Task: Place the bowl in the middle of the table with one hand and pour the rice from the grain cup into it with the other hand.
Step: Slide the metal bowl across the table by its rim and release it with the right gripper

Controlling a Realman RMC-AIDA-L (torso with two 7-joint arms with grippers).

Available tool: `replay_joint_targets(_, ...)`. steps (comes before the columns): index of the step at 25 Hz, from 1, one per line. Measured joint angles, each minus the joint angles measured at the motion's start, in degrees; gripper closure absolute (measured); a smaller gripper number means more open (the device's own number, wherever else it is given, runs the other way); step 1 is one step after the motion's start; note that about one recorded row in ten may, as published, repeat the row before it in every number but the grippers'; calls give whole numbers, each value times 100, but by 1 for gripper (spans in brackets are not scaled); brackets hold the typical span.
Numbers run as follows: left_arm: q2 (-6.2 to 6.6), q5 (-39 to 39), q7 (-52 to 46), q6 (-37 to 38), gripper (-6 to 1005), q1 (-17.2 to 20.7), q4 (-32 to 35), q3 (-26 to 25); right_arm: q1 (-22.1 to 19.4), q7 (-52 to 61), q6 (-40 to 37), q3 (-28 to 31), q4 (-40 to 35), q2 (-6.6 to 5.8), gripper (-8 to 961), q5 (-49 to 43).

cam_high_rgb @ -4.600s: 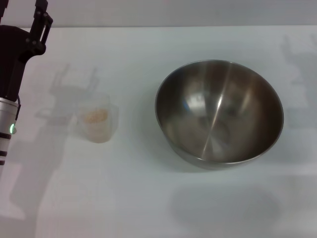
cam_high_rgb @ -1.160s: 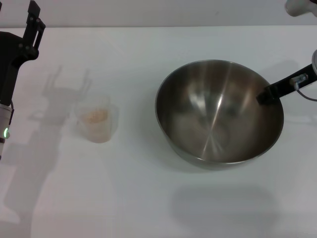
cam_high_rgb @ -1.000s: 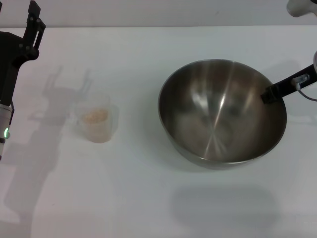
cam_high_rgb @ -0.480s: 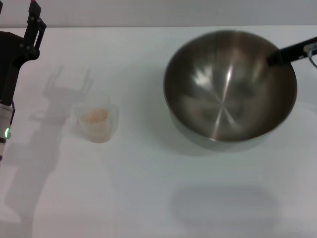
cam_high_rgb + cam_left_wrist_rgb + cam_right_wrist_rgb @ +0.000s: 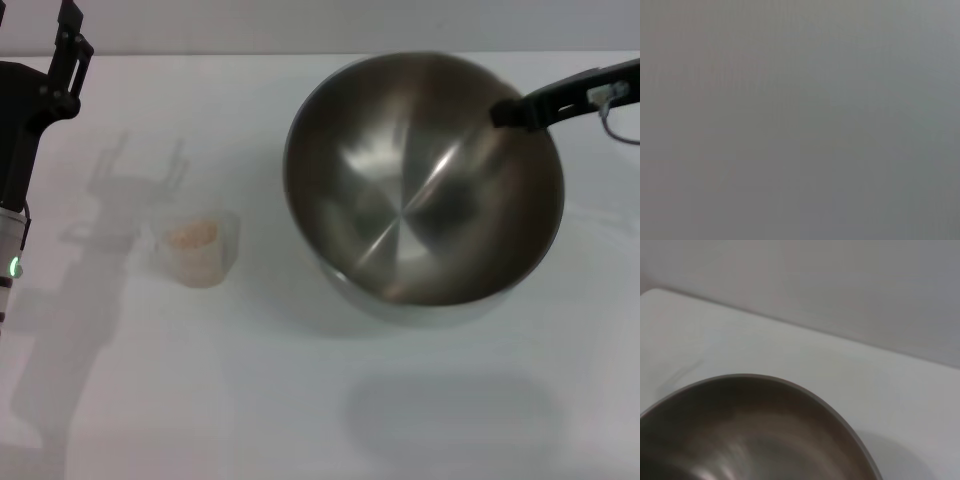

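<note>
The steel bowl [image 5: 400, 200] is held off the white table [image 5: 300, 400], tilted, right of the middle. My right gripper [image 5: 512, 112] is shut on its far right rim, one dark finger reaching inside. The right wrist view shows the bowl's rim and inside [image 5: 750, 430] close up. The clear grain cup [image 5: 197, 248] stands upright on the table's left, with rice [image 5: 191, 235] inside. My left gripper [image 5: 68, 40] hangs at the far left, behind the cup and apart from it; its shadow on the table shows two prongs apart. The left wrist view shows only plain grey.
The left arm's dark body [image 5: 20, 130] runs down the left edge of the head view. The table's far edge [image 5: 200, 54] meets a grey wall. The bowl's shadow lies on the table in front of it.
The right gripper took hold of the bowl's rim, lifted it and carried it left toward the table's middle. The cup and the left arm have stayed put.
</note>
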Motion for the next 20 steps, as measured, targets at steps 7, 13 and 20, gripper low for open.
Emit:
replay_joint_targets(7,0,0,0,24,276,-30,-9,-9,248,-360,297,-145,563,3,939,95)
replay_joint_targets(13,0,1,0,33,276,-34,-17,-9,437,-488,348,-458,1026,-3,938,101)
replay_joint_targets(20,1,0,0,40,277,-33,-25,-9,646,-582,313,-658,1526,4,938,44)
